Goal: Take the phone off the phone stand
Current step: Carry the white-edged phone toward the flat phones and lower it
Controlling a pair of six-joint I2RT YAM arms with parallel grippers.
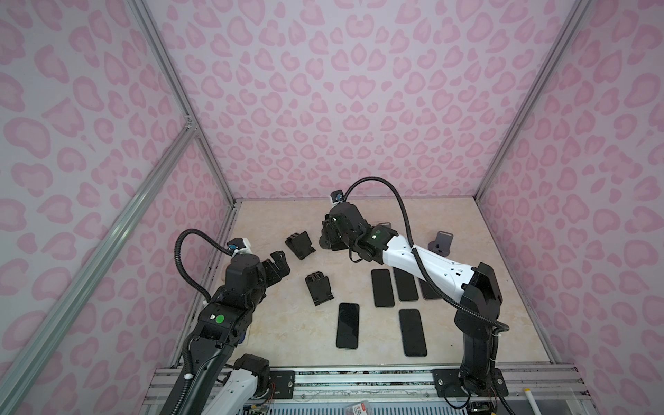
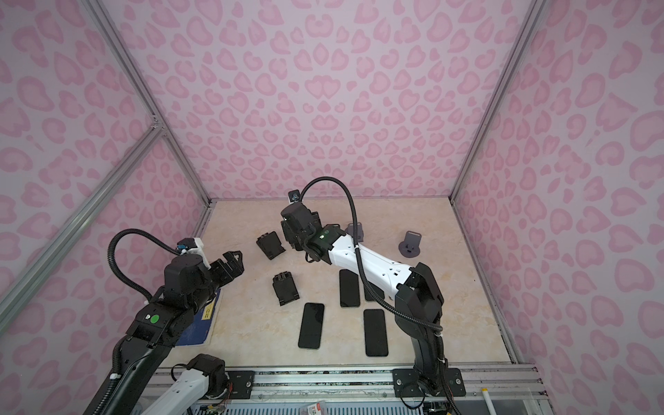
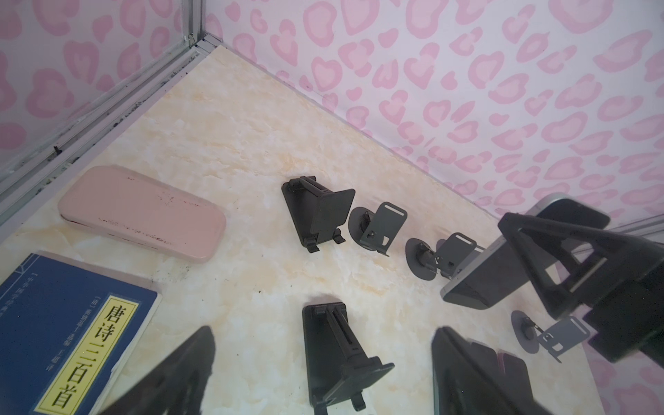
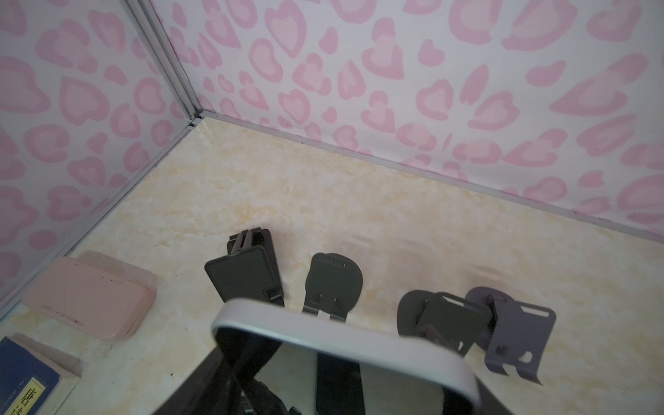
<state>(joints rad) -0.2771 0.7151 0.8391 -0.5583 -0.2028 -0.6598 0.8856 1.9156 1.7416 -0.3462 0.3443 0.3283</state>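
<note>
1. The phone (image 4: 341, 334) is up in the right gripper (image 1: 328, 237), over the back middle of the table (image 1: 273, 330). In both top views the wrist covers nearly all of it.
2. From the right wrist view, what looks like a short end with a rounded silver rim leads away from the wrist, so its long axis runs toward the back wall (image 1: 359, 107).
3. From the left wrist view the phone (image 3: 467, 293) sits tilted, neither flat nor upright, with one end higher than the other. It is fully clear of the grey phone stands (image 3: 445, 258) around it.
4. The right gripper's jaws are drawn in and clamped on the phone.
5. The right arm rises from its mount at the front right. Its white forearm slants across to the back middle and the wrist bends down.
6. The left gripper (image 1: 281, 263) hangs above the left side of the table and holds nothing. Its fingers (image 3: 179, 370) are spread wide.
7. The left arm is folded at the elbow, and its gripper is aimed toward a black phone stand (image 1: 301, 245) at the back. A second black phone stand (image 1: 319, 288) is nearer the front.
8. Several spare phones (image 1: 347, 325) lie flat, screens up, on the front half of the table.
9. A pink case (image 3: 143, 212) and a blue book (image 3: 72, 330) lie along the left edge.
</note>
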